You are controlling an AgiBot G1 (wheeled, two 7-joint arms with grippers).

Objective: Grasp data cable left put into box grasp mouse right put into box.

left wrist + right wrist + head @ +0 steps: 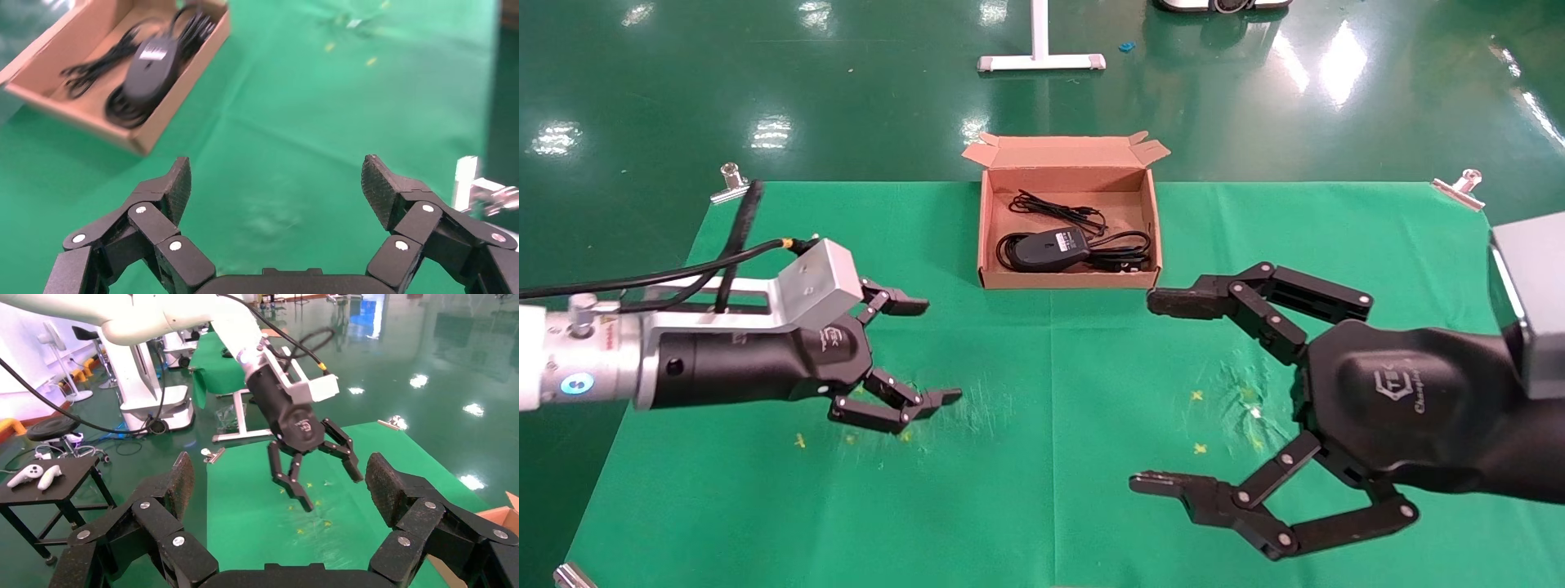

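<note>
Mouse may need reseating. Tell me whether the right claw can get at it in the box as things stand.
Probably yes. The right claw is open and empty beside the box, whose top is open. The mouse lies on top of its cord, nothing covering it.

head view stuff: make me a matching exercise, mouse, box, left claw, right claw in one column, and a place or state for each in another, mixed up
Column 1
1. mouse
2. box
3. left claw
4. right claw

Column 2
A. open and empty, over the cloth on the robot's right
B. lying inside the cardboard with black cables
C. open and empty, over the cloth on the robot's left
D. at the far edge of the green cloth, flaps open

Pairs: 1-B, 2-D, 3-C, 4-A
</note>
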